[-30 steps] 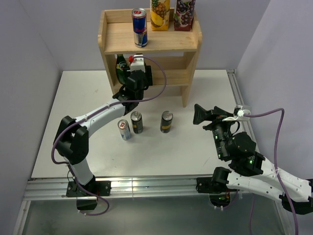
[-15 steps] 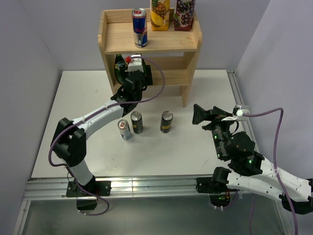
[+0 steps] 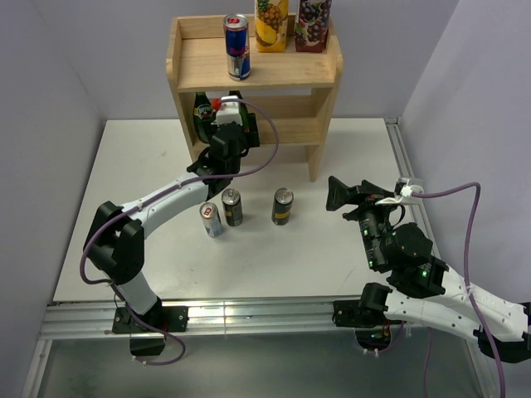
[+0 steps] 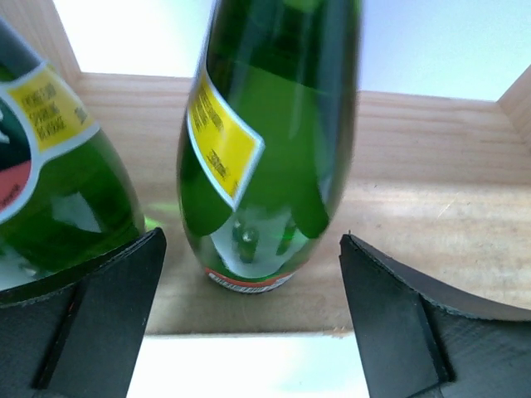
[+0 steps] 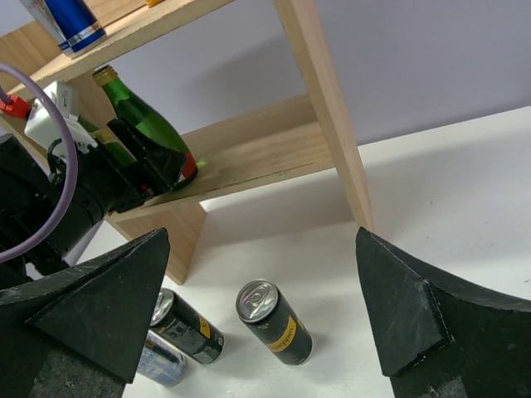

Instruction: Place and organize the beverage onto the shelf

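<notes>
The wooden shelf [image 3: 282, 66] stands at the back of the table. My left gripper [image 3: 221, 118] reaches into its lower tier and is open. In the left wrist view the gripper [image 4: 251, 239] has a green bottle [image 4: 265, 149] with a yellow label standing on the lower board [image 4: 415, 215] just beyond its spread fingertips, with a gap on each side. A second green bottle [image 4: 50, 174] stands to its left. The right wrist view shows the bottle [image 5: 145, 116] by the left gripper. My right gripper [image 3: 336, 192] is open and empty above the table, right of the shelf.
A silver can [image 3: 211, 220] and two black cans [image 3: 232, 207] [image 3: 282, 206] stand on the table in front of the shelf. On the top board are a blue and silver can [image 3: 237, 46], a pineapple juice carton [image 3: 271, 23] and a grape juice carton [image 3: 313, 23].
My left gripper has moved a little further into the shelf's lower tier. The right arm and the cans have not moved.
</notes>
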Available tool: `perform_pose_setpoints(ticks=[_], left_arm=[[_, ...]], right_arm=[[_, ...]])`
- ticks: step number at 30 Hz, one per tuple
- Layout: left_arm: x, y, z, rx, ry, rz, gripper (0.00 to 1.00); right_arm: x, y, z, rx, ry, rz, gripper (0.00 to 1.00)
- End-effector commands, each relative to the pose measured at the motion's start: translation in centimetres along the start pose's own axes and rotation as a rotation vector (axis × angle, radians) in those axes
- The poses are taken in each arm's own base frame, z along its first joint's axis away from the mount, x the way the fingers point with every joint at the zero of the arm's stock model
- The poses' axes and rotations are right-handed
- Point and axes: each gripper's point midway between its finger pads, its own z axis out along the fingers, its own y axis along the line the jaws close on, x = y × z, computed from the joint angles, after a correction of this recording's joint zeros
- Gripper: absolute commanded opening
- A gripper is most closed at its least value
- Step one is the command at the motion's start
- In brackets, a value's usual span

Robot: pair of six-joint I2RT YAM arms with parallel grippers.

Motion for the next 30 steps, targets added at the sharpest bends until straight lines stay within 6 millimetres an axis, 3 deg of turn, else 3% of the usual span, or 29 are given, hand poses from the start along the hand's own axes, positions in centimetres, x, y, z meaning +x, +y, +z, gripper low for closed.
perform_pose_setpoints(ticks=[1,12,17,18,19,20,21,22,23,25,30], left_arm=[[-2.8,0.4,-1.4,-0.007,-0.06,-0.056,0.94],[-0.8,-0.4,-4.1,0.028,-0.019,-0.049,0.99],[-0.2,-0.2,-8.0,0.065,-0.003,-0.068,0.99],[0.3,0.0,-8.8,0.068,0.018,-0.072,0.99],[-0.7,0.2,-10.1,0.088,0.009,-0.093,0.99],[0.8,1.0,-11.0,0.086,0.053,-0.077,0.99],[0.9,1.4,-11.8,0.092,0.062,-0.077,0.99],[-0.3,2.0,-13.1,0.105,0.047,-0.102,0.99],[0.8,2.7,-13.8,0.106,0.068,-0.089,0.99],[0.8,3.4,-15.8,0.136,0.084,-0.099,0.99],[5.8,6.3,-18.2,0.085,0.179,-0.042,0.99]], right_arm=[[-0.3,0.1,0.1,0.007,-0.01,0.023,1.0],[0.2,-0.1,0.0,0.005,-0.003,0.031,1.0],[0.0,-0.3,0.0,0.012,-0.007,0.035,1.0],[0.1,-0.4,-0.1,0.009,-0.007,0.038,1.0],[0.1,-0.5,-0.1,0.012,-0.008,0.036,1.0],[0.3,-0.4,-0.1,0.008,-0.005,0.035,1.0],[0.3,-0.4,-0.2,0.008,-0.004,0.034,1.0],[0.4,-0.5,-0.1,0.01,-0.004,0.034,1.0],[0.4,-0.4,-0.1,0.009,-0.002,0.039,1.0],[0.6,-0.4,-0.1,0.004,-0.001,0.042,1.0],[0.6,-0.1,-0.1,-0.006,0.002,0.053,1.0]])
